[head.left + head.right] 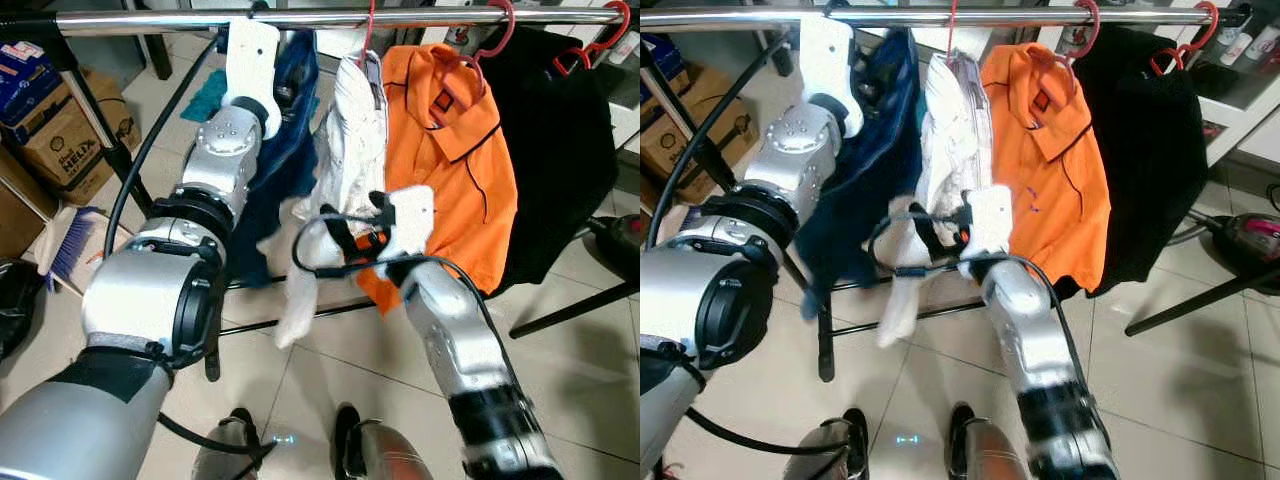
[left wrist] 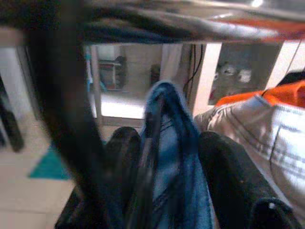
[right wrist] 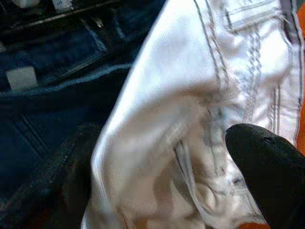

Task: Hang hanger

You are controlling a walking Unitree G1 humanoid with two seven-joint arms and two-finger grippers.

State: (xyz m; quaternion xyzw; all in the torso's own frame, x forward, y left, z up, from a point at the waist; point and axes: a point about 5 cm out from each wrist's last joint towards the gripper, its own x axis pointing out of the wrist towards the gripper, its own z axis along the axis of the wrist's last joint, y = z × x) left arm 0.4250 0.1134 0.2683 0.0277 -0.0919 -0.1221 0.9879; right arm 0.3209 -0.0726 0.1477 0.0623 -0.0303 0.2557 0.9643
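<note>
Denim-blue garment (image 1: pixel 285 150) sat pinched in your left end effector (image 2: pixel 167 157) just under the rail (image 1: pixel 330 18), the nearer arm for hooking it up, while your right end effector (image 3: pixel 181 157) straddled the white trousers (image 1: pixel 355 150) lower down, fingers spread around its cloth

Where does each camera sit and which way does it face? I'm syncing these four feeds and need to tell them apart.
Left eye view: on the head, looking forward and down at the metal rail with its blue garment, white garment, orange shirt and black garment; both silver arms show.
Right eye view: the stereo twin, same scene.
Left wrist view: along the left gripper, its fingers on the blue garment under the rail.
Right wrist view: along the right gripper, its fingers astride the white garment.
Shared: the wrist views both show the white and blue garments.
</note>
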